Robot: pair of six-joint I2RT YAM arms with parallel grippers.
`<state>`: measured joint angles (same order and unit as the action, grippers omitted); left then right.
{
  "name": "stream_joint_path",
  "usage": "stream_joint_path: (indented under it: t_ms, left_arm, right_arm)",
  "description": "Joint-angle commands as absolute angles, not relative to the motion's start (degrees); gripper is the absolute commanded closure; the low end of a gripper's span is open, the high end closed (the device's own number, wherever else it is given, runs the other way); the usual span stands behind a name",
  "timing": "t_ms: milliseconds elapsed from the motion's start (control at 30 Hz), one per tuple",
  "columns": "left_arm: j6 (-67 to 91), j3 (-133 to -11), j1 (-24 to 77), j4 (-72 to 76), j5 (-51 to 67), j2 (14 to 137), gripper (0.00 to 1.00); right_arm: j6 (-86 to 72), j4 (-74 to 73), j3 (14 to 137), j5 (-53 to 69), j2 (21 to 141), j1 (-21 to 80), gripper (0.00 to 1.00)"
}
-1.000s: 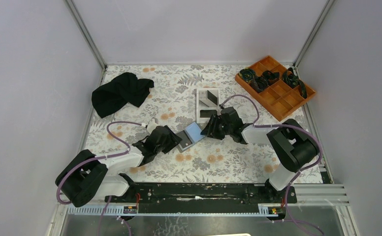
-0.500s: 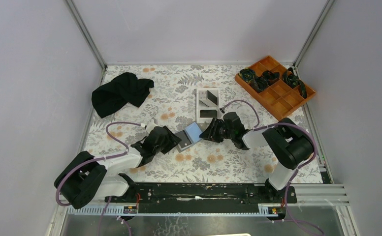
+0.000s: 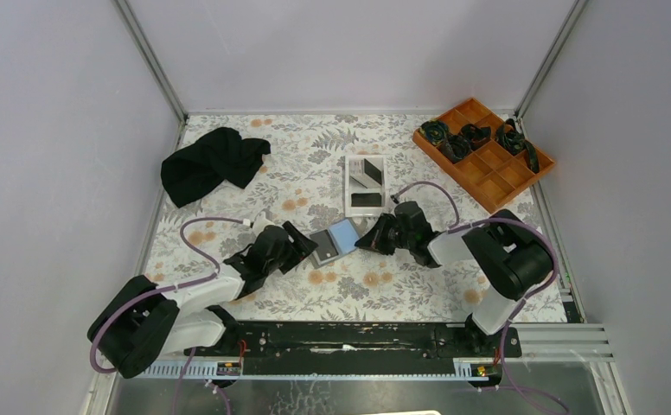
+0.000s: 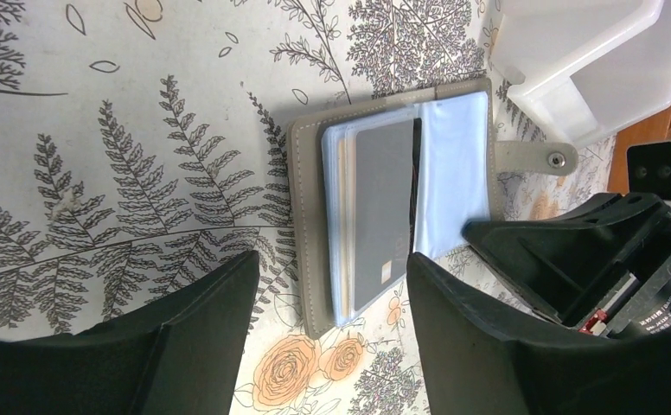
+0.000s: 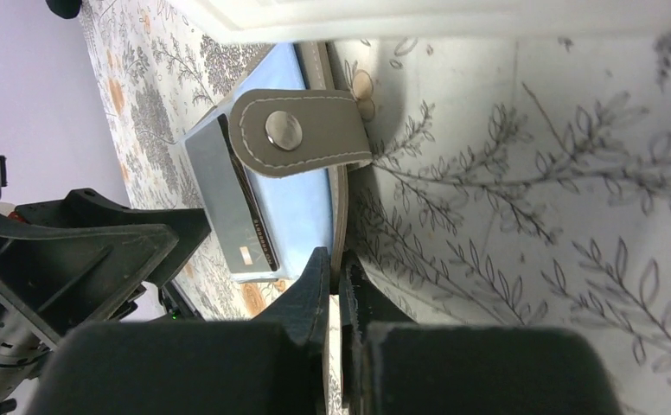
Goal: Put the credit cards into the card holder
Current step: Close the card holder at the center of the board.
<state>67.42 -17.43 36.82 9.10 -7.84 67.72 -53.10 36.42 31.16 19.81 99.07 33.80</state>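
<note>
The card holder (image 3: pixel 333 243) lies open on the floral table between both arms, grey outside and pale blue inside (image 4: pixel 453 173). A grey credit card (image 4: pixel 382 212) sits in its left-hand slots, also visible as the card (image 5: pixel 235 226) in the right wrist view. Two dark credit cards (image 3: pixel 367 200) lie in the white tray. My right gripper (image 5: pixel 341 270) is shut on the edge of the holder's right cover (image 5: pixel 342 207), just below the snap strap (image 5: pixel 297 134). My left gripper (image 4: pixel 332 270) stands open just short of the holder's near end, touching nothing.
The white tray (image 3: pixel 350 184) stands just behind the holder, and its wall (image 4: pixel 574 95) is close to it. An orange compartment tray (image 3: pixel 496 177) with black items is at the back right. A black cloth (image 3: pixel 211 162) lies at the back left.
The right gripper has closed onto the holder's right cover edge. The left gripper has drawn back a little from the holder and opened wider.
</note>
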Motion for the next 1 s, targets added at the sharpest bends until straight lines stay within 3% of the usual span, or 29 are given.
stream_joint_path:
  t_ms: [0,433,667,967]
  left_arm:
    - [67.0,-13.3,36.2,2.8,-7.7,68.7,0.27]
    - [68.3,-14.3,36.4,12.9,-3.5,77.9,0.28]
    - [68.6,-13.8,36.6,14.6,-2.8,79.9,0.28]
    - [67.5,-14.3,36.9,16.0,-2.2,82.2,0.28]
  right_arm:
    - [-56.4,34.0,29.3,17.6,93.7,34.0,1.00]
    - [-64.1,28.7,27.2,17.0,88.6,34.0,1.00]
    - [-66.1,23.2,27.5,15.3,90.3,33.5,1.00]
    - [-72.0,26.9,24.7,17.8,93.9,31.2,1.00]
